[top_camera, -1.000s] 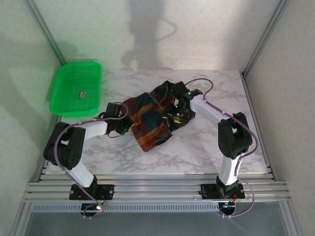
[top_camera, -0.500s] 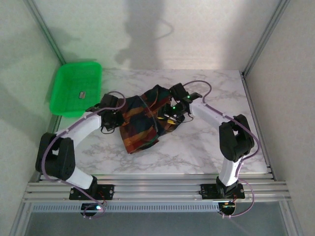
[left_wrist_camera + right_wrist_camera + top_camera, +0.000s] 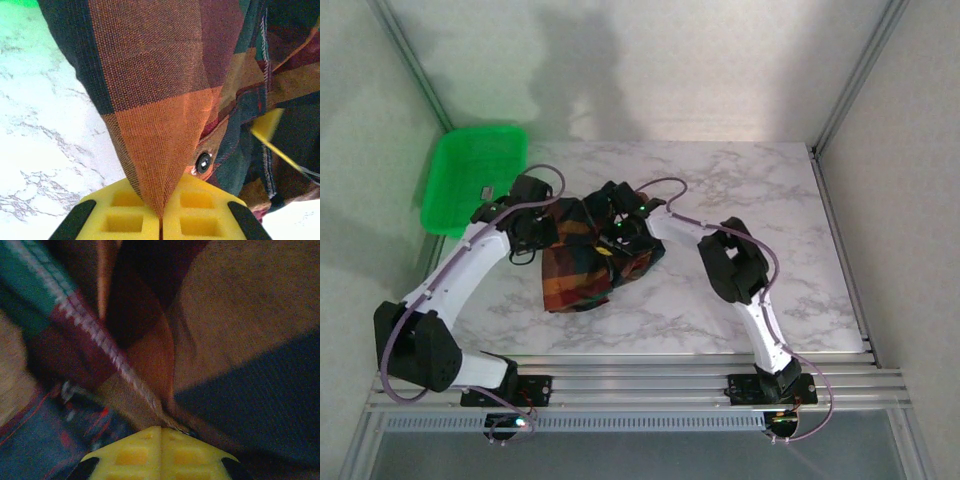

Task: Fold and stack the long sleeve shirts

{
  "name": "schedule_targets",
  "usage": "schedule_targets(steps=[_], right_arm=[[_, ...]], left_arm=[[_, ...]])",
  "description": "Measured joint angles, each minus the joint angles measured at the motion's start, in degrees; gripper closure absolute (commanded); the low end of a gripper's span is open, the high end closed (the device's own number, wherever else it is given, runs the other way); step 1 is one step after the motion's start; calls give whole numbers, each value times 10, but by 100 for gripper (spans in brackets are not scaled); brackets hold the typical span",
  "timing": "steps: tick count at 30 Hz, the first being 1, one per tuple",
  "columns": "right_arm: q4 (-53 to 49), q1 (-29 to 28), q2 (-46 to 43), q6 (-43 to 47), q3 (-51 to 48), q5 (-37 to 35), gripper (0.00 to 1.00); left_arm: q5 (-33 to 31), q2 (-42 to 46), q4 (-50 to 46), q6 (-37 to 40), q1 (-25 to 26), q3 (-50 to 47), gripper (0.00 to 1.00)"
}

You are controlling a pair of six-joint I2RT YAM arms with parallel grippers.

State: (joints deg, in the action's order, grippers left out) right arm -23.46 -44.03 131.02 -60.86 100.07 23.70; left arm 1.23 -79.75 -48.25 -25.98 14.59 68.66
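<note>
Here my left gripper (image 3: 161, 212) and right gripper (image 3: 160, 432) each clamp the plaid shirt (image 3: 582, 262), bunched, apparently slack, between them.

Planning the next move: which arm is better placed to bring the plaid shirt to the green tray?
Left, probably: the left gripper pinches the shirt beside the green tray; the right gripper grips it farther off.

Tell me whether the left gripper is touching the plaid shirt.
Touching. The left wrist view shows the plaid shirt tapering into the seam between the left gripper's shut yellow fingers, pinched there.
</note>
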Motion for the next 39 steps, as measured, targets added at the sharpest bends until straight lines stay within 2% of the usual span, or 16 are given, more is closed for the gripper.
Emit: schedule_targets(steps=[3, 7, 12, 17, 21, 30, 39], right_arm=[[7, -10, 42, -28, 34, 4, 100], [33, -28, 47, -70, 33, 4, 100], [141, -63, 13, -169, -56, -8, 100], [236, -110, -24, -275, -139, -44, 100], [271, -102, -46, -320, -177, -57, 100], [251, -14, -69, -328, -193, -55, 98], [132, -2, -94, -257, -149, -42, 95]], left_arm=[[1, -19, -5, 8, 0, 32, 100], [7, -50, -8, 21, 1, 75, 100], [36, -85, -8, 31, 14, 121, 100], [70, -108, -4, 37, 34, 127, 100], [83, -117, 5, 38, 42, 125, 100], [90, -120, 33, 38, 57, 113, 100], [93, -120, 43, 37, 66, 98, 100]])
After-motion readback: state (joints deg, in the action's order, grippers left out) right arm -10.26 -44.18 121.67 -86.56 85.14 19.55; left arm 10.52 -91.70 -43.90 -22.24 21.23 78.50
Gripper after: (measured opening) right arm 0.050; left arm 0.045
